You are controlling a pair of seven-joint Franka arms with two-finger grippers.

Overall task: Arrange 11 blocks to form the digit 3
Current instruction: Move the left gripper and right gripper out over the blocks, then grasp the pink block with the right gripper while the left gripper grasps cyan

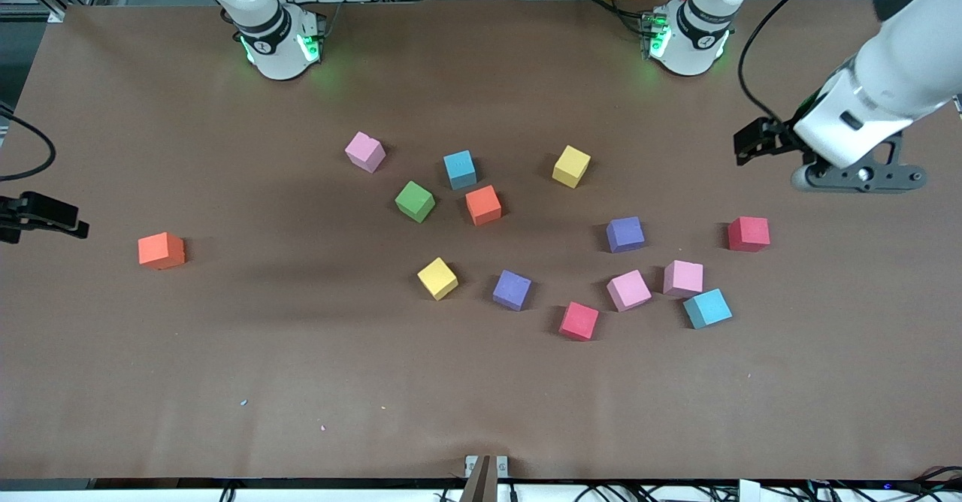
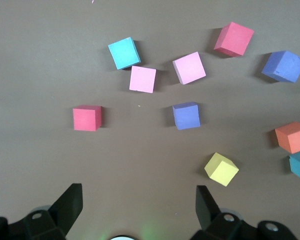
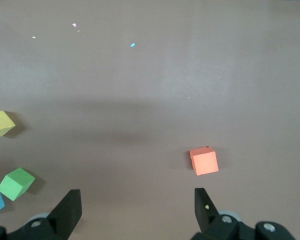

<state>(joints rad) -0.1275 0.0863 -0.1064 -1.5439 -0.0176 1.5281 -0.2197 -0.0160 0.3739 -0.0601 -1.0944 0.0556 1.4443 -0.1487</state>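
Note:
Several blocks lie scattered on the brown table (image 1: 301,382). A pink (image 1: 365,151), teal (image 1: 459,169), green (image 1: 415,201) and orange block (image 1: 483,205) cluster mid-table. Toward the left arm's end lie a red block (image 1: 748,234), two pink ones (image 1: 683,277) and a teal one (image 1: 707,308). A lone orange block (image 1: 161,251) lies toward the right arm's end. My left gripper (image 2: 139,192) hangs open and empty over that end's bare table, the red block (image 2: 87,118) apart from it. My right gripper (image 3: 137,197) hangs open and empty beside the lone orange block (image 3: 204,161).
More blocks lie between the groups: two yellow (image 1: 571,166) (image 1: 437,278), two purple (image 1: 625,234) (image 1: 512,290) and a second red (image 1: 579,321). The left arm (image 1: 887,89) reaches in from its end. A black part of the right arm (image 1: 37,216) shows at the table's edge.

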